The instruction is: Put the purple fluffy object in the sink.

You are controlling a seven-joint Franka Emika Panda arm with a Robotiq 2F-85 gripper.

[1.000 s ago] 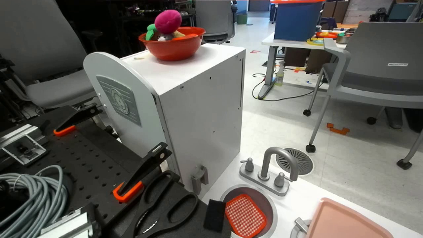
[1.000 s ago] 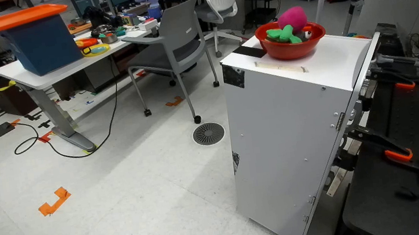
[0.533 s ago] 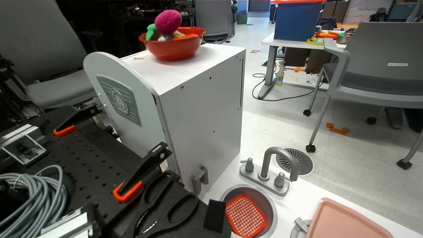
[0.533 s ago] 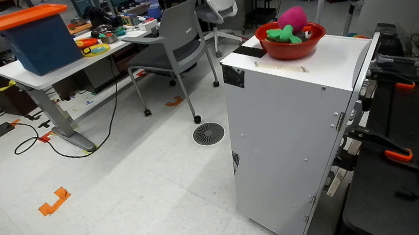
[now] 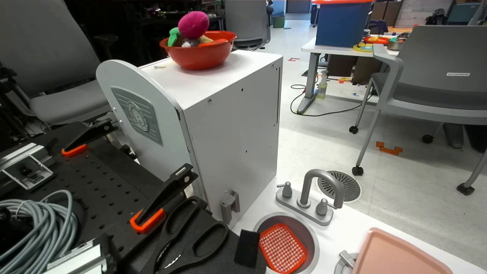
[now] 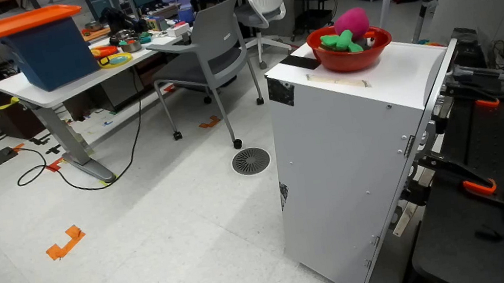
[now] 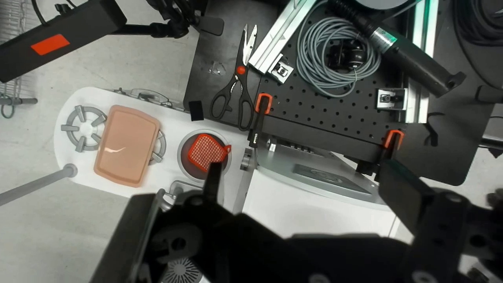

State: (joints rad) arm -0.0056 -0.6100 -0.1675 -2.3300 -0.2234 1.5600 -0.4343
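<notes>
The purple fluffy object, a magenta fuzzy ball, shows in both exterior views (image 5: 193,24) (image 6: 352,23). It sits atop other soft toys, one green, in the red bowl (image 5: 203,57), which also shows in an exterior view (image 6: 351,58). The bowl stands on the white cabinet (image 5: 236,125). The sink (image 5: 309,236) is a round grey basin holding an orange-red grid piece; it also shows in the wrist view (image 7: 188,166). My gripper (image 7: 300,169) is open with nothing between its fingers, above the cabinet's front panel. Ball and bowl are hidden in the wrist view. The exterior views do not show the gripper.
A grey toy faucet (image 5: 304,196) rises behind the sink. A pink tray (image 5: 399,255) lies beside it. The black table (image 7: 306,106) carries scissors (image 7: 241,86), orange-tipped clamps and a coiled grey cable (image 7: 314,67). A vertical panel (image 5: 140,102) stands at the cabinet's front edge.
</notes>
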